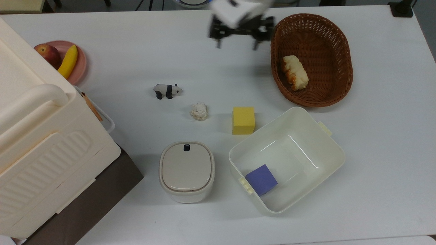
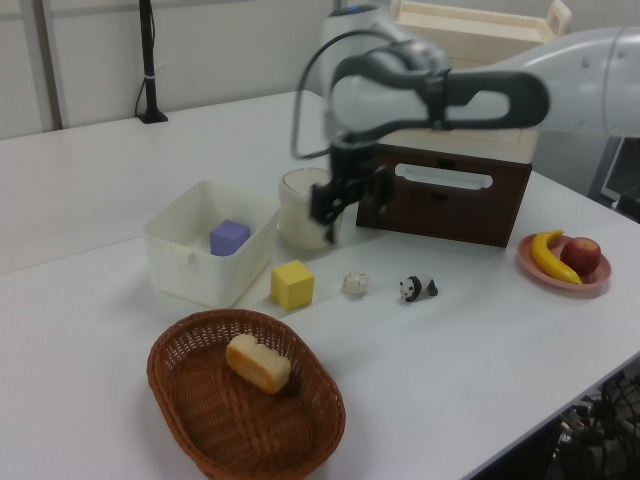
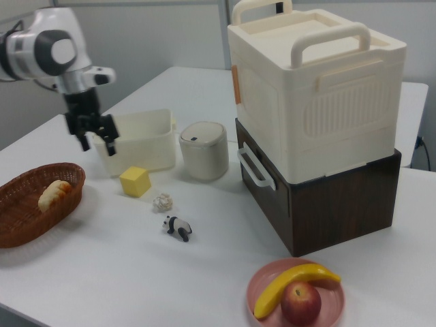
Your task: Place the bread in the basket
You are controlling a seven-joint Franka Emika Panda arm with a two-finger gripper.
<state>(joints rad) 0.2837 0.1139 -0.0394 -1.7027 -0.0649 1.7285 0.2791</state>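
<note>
One bread [image 1: 295, 72] loaf lies on its side inside the basket [image 1: 335, 92], near the top view's left wall. The tool [image 1: 236, 40] hangs above the bench [image 1: 374, 153] beside the basket, fingers spread apart and empty.

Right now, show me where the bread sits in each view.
Top view: the bread lies upper right, inside the basket.
Left view: bread lower left, in the basket.
Right view: bread far left, in the basket.
Shared landmark: the yellow cube.
</note>
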